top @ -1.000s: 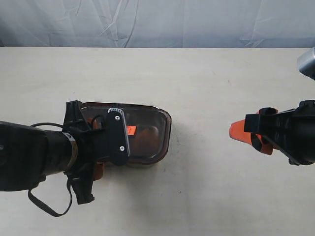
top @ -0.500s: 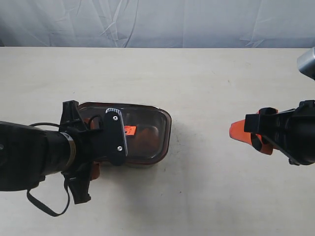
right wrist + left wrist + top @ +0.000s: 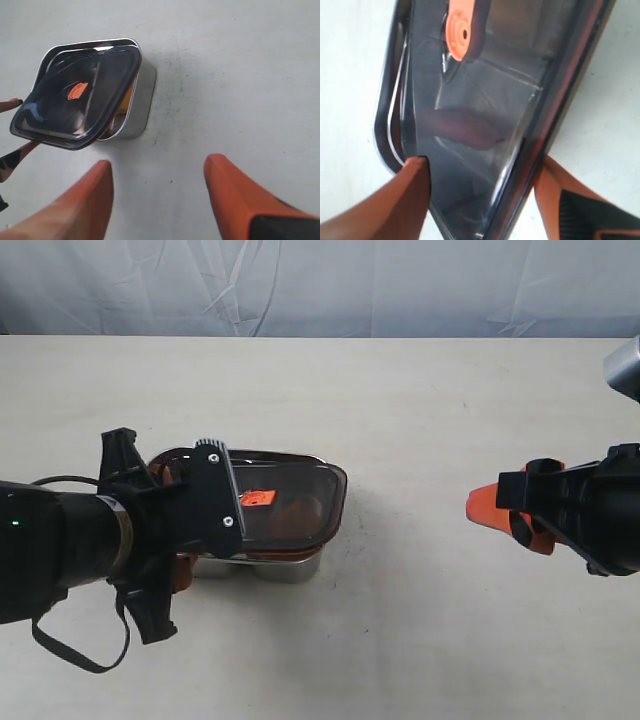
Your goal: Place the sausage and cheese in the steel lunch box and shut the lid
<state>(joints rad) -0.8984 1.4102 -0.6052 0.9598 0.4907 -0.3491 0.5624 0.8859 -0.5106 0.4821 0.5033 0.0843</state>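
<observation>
The left gripper [image 3: 480, 167] has been drawn back with the lid [image 3: 295, 502] clamped across its width, tilted over the steel lunch box [image 3: 270, 568]; the sausage [image 3: 465, 127] is seen beneath. The right gripper [image 3: 157, 167] is held apart, empty

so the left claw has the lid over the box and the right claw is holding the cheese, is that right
No, the right claw is empty, its jaws open, as the right wrist view shows. The left claw does have the lid over the box.
</observation>
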